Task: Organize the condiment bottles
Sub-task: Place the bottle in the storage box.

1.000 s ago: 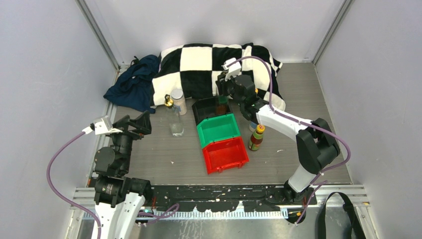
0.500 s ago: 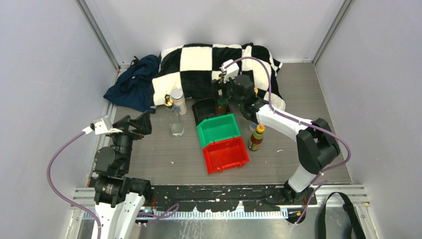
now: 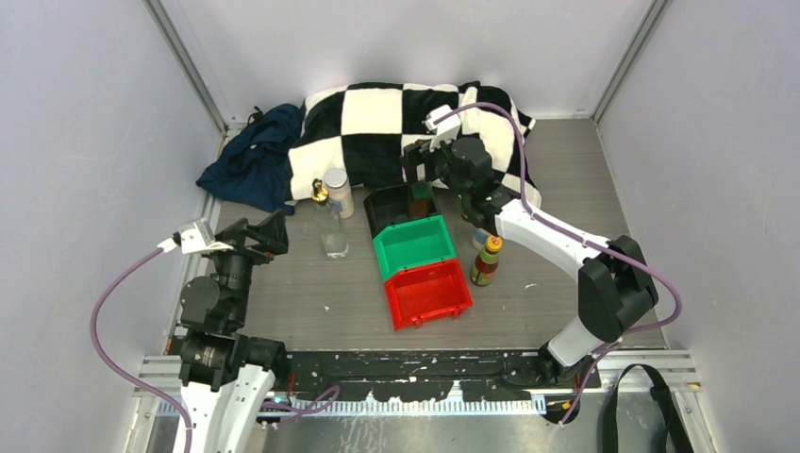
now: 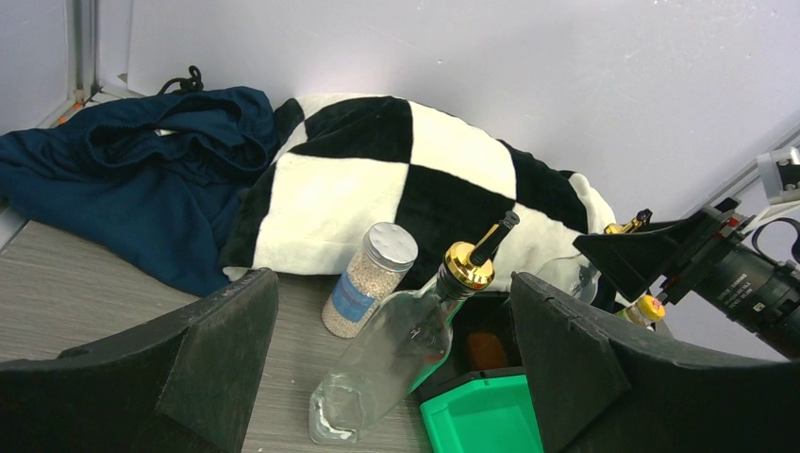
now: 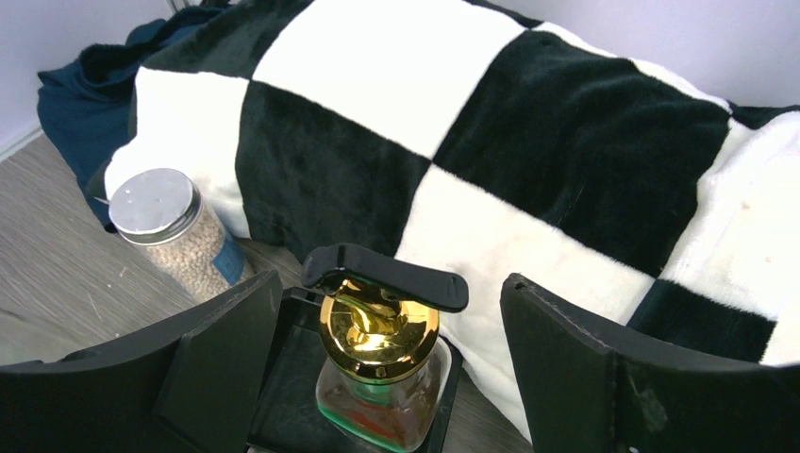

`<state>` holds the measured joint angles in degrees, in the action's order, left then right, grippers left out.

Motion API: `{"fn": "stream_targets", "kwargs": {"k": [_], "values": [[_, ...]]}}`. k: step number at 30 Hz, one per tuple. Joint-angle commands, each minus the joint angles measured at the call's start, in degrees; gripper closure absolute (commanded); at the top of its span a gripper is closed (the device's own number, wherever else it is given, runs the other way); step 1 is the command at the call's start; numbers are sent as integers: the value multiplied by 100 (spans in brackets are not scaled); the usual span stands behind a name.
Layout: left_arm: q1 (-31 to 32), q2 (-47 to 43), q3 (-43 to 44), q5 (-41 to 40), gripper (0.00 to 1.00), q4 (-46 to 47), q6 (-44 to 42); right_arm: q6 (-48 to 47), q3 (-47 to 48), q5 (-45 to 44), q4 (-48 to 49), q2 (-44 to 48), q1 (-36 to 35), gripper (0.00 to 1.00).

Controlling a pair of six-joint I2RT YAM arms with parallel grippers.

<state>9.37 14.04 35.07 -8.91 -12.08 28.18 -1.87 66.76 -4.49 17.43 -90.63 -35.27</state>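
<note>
bottle (image 5: pixel 377 342) stands in black bin (image 3: pixel 384 201); right end effector (image 5: pixel 389 281) and left end effector (image 4: pixel 392 276) gape empty.

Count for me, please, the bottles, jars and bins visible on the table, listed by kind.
Tall glass bottles: 2
Yellow-capped sauce bottles: 1
Silver-lidded shaker jars: 2
Plastic bins: 3, black, green, red
Total: 8. The right arm may hide more behind it.
</note>
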Motion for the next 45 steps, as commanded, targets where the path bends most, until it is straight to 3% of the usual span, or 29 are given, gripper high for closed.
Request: {"fn": "stream_targets", "kwargs": {"k": [1,11,18,29,38,45], "values": [[-23,55,-4,78,7,377,-3,-50,280,43,-16,440,-83,8],[-22,145,51,99,7,323,-152,-87,52,-341,-272,1328,-361,8],[-22,246,369,205,6,90,-261,-109,-193,-1136,-797,2151,-1009,9],[19,143,807,512,6,-582,-5,907,-1192,-3260,-2009,2992,-2687,44],[17,270,887,859,6,-876,-53,1428,-1692,-4007,-2157,2798,-3675,43],[20,1195,1330,1784,1,-1283,-283,1510,-1802,-4174,-2146,2856,-3823,39]]}}
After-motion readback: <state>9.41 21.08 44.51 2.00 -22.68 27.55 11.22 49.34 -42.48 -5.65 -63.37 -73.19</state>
